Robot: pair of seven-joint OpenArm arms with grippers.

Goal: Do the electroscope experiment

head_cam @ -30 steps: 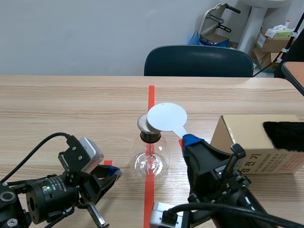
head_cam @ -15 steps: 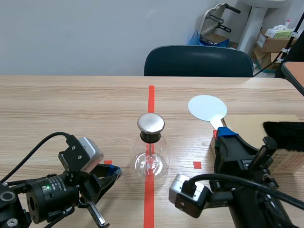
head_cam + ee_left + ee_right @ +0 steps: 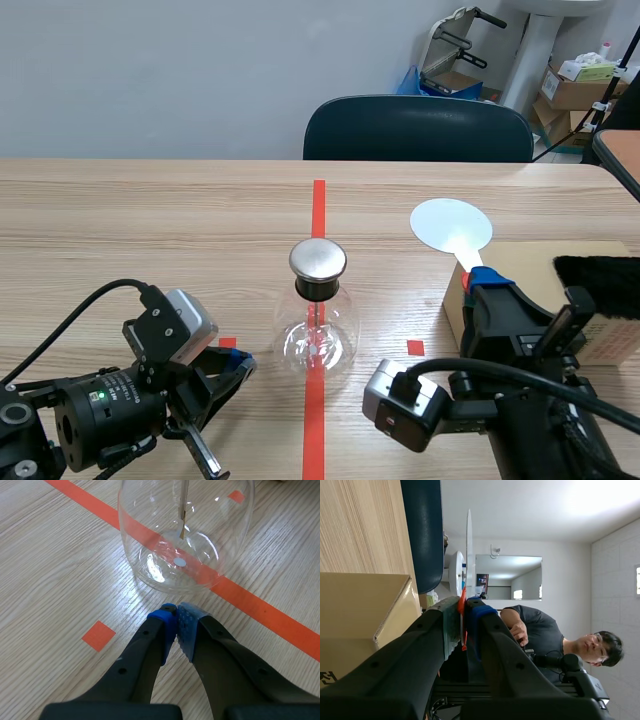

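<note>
Scene view: right fingers (image 3: 489,300) pinched on the handle of the white disc (image 3: 451,227), held flat over the box (image 3: 522,262) edge, apart from the glass flask (image 3: 318,325) on the worktop (image 3: 150,220); left fingers (image 3: 150,640) closed on nothing, just short of the flask.

This is looking like a robotics lab set up in a plain office room. A wood-grain counter (image 3: 150,220) is carrying orange-red tape marks (image 3: 318,200) and a glass electroscope flask (image 3: 318,335), with the left robot arm (image 3: 100,415) and the right robot arm (image 3: 520,410) sitting at its near edge. A dark blue office chair (image 3: 418,130) is standing against a bare grey wall (image 3: 200,70). Cardboard boxes (image 3: 572,92) are piling up in the far corner, and in the right wrist view a person (image 3: 540,630) is showing behind black equipment.
</note>
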